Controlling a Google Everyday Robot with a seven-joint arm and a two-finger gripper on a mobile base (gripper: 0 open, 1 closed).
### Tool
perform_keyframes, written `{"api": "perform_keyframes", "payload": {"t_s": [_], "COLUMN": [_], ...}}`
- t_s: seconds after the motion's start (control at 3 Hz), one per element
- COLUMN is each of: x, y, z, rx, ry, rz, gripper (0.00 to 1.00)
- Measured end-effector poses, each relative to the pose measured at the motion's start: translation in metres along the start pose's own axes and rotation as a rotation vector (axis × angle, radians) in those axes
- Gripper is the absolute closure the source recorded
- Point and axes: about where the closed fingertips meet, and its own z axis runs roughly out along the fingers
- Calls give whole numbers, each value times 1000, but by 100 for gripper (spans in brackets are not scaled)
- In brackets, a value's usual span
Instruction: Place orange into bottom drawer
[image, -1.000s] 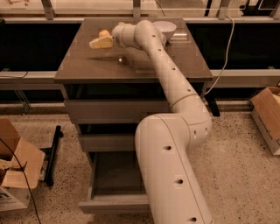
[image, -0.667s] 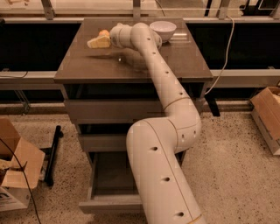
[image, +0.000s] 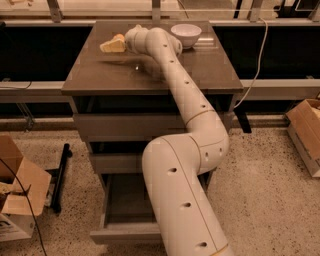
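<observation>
Nearest of all was the fat white robot arm (image: 182, 210), which rose up from the bottom edge. Just behind it, the grey-brown bottom drawer (image: 124, 233) of the cabinet was pulled out, and the arm hid the right part of its shallow tray. On the speckled stone floor (image: 260, 190), an open brown cardboard box (image: 22, 185) sat to the left, with a black bar (image: 60, 175) lying beside it. Another brown cardboard box (image: 306, 131) sat far over on the right. Above the open drawer, the grey-brown middle drawer (image: 117, 163) and the grey-brown top drawer (image: 127, 126) were both pushed in. The arm bent at its elbow and reached up and back over the flat brown worktop (image: 210, 70). At its end, the white gripper (image: 112, 45) was over the far left part of the worktop, pointing left. I could not tell if its jaws were apart or together. The small round orange fruit was on the far left part of the worktop, beside the gripper. A round white bowl (image: 186, 34) stood at the back of the worktop, near the arm's wrist. A thin white cable (image: 254, 67) hung down past the right side.
</observation>
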Motion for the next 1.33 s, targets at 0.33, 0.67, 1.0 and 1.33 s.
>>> {"api": "perform_keyframes", "payload": {"t_s": [0.33, 0.67, 1.0, 1.33], "x": [-1, 8, 19, 20], "y": [-8, -6, -3, -2], "z": [10, 16, 18, 20], "rx": [65, 83, 84, 95], "ry": [-5, 25, 64, 79], "rz": [1, 22, 47, 52], "gripper": [0, 0, 13, 44]}}
